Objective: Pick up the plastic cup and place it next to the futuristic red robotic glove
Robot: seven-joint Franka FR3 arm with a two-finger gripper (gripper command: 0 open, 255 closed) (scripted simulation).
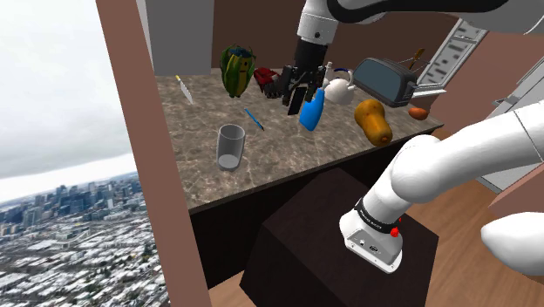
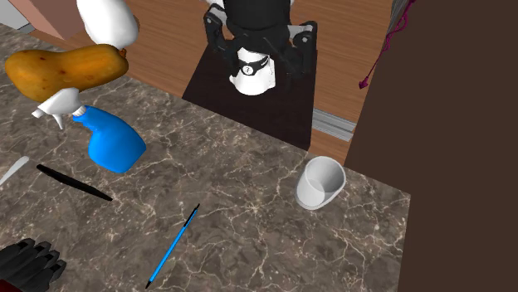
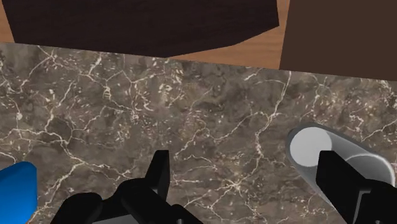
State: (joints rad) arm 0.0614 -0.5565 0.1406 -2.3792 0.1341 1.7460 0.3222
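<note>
The cup [image 1: 231,146] is a clear grey tumbler standing upright near the marble counter's front edge, toward the shoulder view's left. It also shows as a pale cup [image 2: 320,182] and lies just off my right fingertip [image 3: 340,184], not between the fingers. The red glove [image 1: 264,78] with black fingers lies at the back of the counter; its black fingers [image 2: 29,264] show in the second exterior view's corner. My gripper [image 1: 299,94] hangs open above the counter just in front of the glove, well away from the cup, holding nothing [image 3: 248,188].
A blue spray bottle [image 1: 311,112], a butternut squash [image 1: 375,120], a toaster [image 1: 388,80], a white teapot [image 1: 338,85] and an orange fruit [image 1: 418,112] crowd the shoulder view's right. A blue pen [image 1: 254,118], a knife [image 1: 185,89] and a green-yellow object [image 1: 236,70] lie leftward.
</note>
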